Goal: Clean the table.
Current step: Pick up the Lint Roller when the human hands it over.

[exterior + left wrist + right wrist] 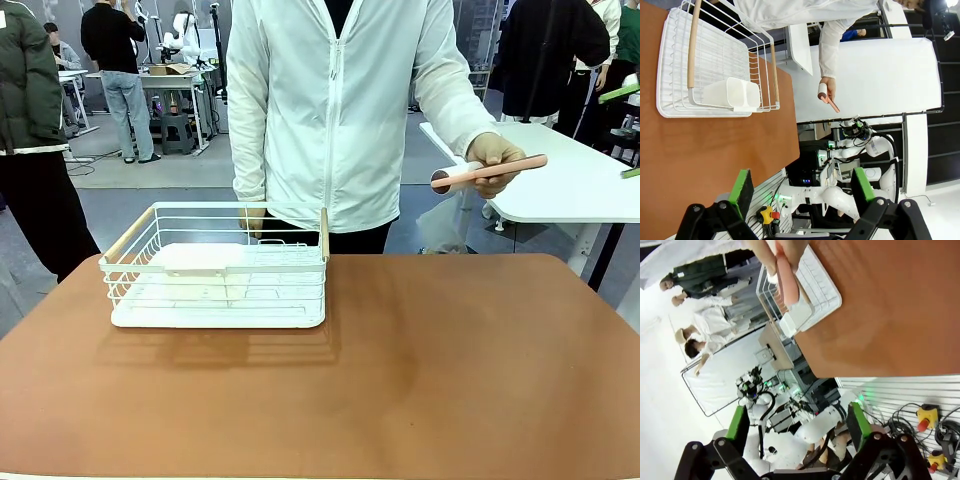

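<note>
Reddish-brown surface (pixel 450 380) rigid, smooth; apparent lint roller (pixel 460 176) light, take pink handle. Gaping empty: left end effector (pixel 803 189), right end effector (pixel 797 425).

The surface (pixel 450 370) is a plain reddish-brown with no pattern. The wire rack (pixel 218 316) is white, with pale wood-coloured handles (pixel 324 235) and a white holder (pixel 200 258) inside. The person's jacket (pixel 330 110) is white, and the roller (pixel 505 169) they hold has a pink grip and a white roll. My left jaws are black with green pads (pixel 743 190), and my right jaws are the same black with green pads (pixel 737 424)
</note>
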`<state>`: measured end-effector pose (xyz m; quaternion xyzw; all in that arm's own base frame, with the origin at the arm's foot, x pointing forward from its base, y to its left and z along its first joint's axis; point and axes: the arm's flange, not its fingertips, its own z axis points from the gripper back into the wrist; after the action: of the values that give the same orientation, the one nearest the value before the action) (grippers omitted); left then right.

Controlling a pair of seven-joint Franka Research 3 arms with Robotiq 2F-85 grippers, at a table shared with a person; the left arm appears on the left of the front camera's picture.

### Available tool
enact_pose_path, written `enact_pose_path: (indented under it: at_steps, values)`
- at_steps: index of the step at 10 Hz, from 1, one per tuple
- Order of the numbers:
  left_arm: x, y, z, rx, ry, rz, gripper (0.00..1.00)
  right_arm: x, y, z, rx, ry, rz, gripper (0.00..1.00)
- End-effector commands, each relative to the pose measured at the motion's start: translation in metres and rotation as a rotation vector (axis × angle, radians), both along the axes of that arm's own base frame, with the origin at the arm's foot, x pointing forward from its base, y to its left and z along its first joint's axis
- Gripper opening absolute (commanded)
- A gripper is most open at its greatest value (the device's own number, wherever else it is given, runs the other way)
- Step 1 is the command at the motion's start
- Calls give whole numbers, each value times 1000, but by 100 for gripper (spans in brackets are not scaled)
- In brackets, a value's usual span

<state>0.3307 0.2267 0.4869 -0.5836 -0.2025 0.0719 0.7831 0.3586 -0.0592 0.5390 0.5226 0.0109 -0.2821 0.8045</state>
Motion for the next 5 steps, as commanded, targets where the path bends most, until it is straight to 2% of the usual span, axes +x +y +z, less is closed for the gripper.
enact_pose_path:
  at_steps: [1,5]
  values:
    - [-2,2,1,-10,-10,0,100,8,22,-8,-13,21,-53,100]
    - [-2,2,1,-10,-10,0,100,34,42,-33,-56,-24,-96,100]
